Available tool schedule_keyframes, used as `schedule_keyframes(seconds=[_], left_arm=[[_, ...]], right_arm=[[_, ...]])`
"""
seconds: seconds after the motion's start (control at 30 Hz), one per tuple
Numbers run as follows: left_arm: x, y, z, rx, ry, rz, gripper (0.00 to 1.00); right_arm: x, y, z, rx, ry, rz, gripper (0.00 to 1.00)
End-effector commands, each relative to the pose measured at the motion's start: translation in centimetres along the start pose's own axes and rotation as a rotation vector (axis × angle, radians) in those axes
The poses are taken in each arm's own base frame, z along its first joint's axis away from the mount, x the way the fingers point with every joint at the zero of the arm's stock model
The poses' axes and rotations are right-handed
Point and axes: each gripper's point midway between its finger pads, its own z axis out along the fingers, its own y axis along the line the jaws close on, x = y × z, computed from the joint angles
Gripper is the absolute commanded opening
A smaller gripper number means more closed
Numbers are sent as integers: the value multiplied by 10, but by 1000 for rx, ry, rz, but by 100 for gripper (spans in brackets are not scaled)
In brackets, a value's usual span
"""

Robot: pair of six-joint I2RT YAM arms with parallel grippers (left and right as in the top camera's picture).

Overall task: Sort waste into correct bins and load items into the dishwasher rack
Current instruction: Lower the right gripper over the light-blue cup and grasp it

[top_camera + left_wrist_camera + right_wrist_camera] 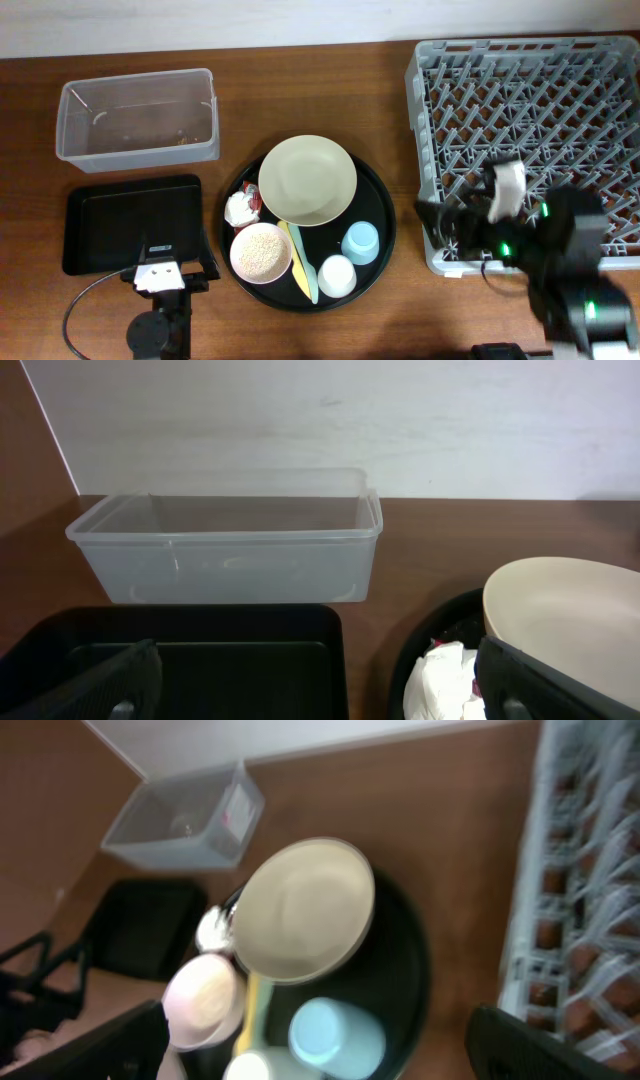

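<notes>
On the brown wooden worktop (320, 90), a large round black tray (386, 215) sits in the middle and carries most of the task's things. A large pale cream-yellow plate (307, 180) lies at its far side. Just left of the plate rests a crumpled white wrapper with red print (242, 207). Nearer the robot, a small pale pink bowl (233, 255) holds a heap of small white rice-like grains (261, 250). A flat yellow utensil (296, 255) and a flat pale green utensil (311, 280) lie side by side between the bowl and two cups. These are a light blue cup (360, 242) and, just beside it toward the robot, a white cup (337, 275).

Left of the round tray lies a shallow black rectangular tray (110, 225), and beyond that stands a clear rectangular plastic tub (138, 150). To the right of the round tray stands a large square grey plastic crate (530, 110) with a grid base and rows of upright pegs.

The left tool (315, 660) hangs at the near edge of the black rectangular tray. Its fingers (115, 680) are spread wide with nothing between them. The right tool (438, 218) hovers over the near left corner of the crate, just beside the round tray. Its fingers (100, 1040) are also wide apart and grip nothing. The right wrist view is blurred.
</notes>
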Motion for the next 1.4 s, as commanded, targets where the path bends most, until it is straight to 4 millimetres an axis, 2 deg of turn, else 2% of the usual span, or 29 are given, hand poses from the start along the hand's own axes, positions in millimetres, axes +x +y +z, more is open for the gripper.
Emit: schedule_keyframes(seconds=[0.0,0.13,0.2,0.27,0.33,0.5,0.67,0.77,0.83,1.13,1.2,1.37], left_arm=[[1,-2,0,13,5,8,99],[1,-2,0,13,5,8,99],[1,-2,0,13,5,8,99],[1,-2,0,13,5,8,99],[1,-2,0,13,5,8,99],[1,-2,0,13,5,8,99],[1,-2,0,13,5,8,99],[1,-2,0,13,4,8,99],[1,-2,0,13,5,8,99],[1,-2,0,13,5,8,99],[1,-2,0,13,5,8,100],[1,-2,0,13,5,8,99]], right_arm=[[-6,12,25,-135,110,92,98],[13,5,61,-80,291,151,98],[32,5,81,19,383,131,98],[55,1,100,197,454,83,98],[69,4,110,281,481,55,98],[101,8,131,357,563,61,98],[122,-16,149,476,627,30,90],[132,-25,155,505,661,23,82],[137,-27,160,511,674,23,82],[145,-21,159,481,716,-23,83],[148,-20,156,477,733,-17,90],[152,-18,154,463,756,-6,91]])
